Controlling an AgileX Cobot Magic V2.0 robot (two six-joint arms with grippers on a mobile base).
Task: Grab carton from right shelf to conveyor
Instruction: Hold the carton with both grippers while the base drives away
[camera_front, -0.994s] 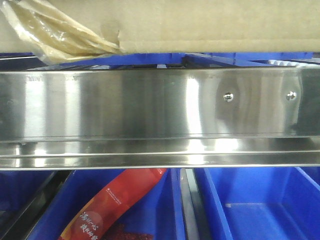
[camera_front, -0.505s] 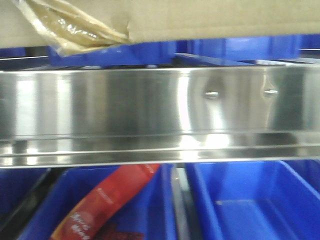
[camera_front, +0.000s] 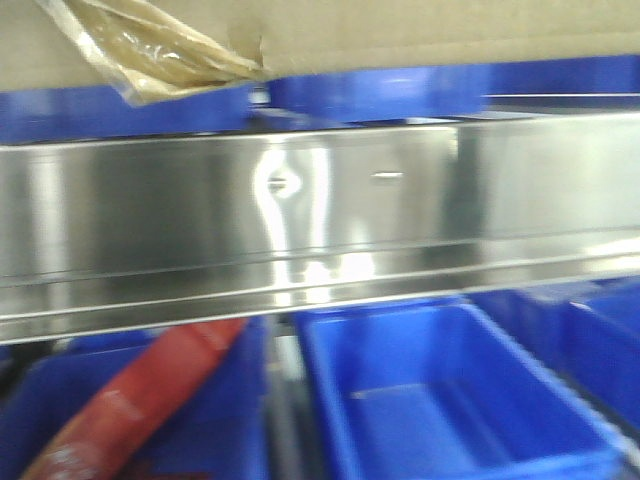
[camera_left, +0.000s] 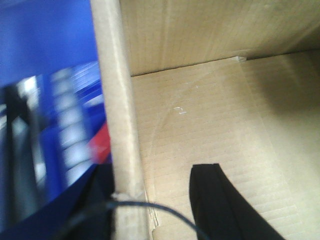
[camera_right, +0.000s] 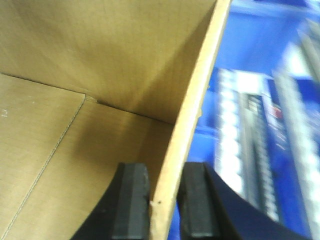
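The right fingers are closed on the carton, one black pad inside and one outside its upright side wall, both pressed against the cardboard. The left fingers straddle the opposite wall: one lies inside over the carton's floor, the other shows as a dark shape against the outer face. Whether this pair is pinching the wall cannot be told. In the front view the carton's underside fills the top edge, with a strip of loose tape hanging from it, above a shiny steel rail. Below the rail sit blue bins; the left one holds a red packet. The view is blurred.
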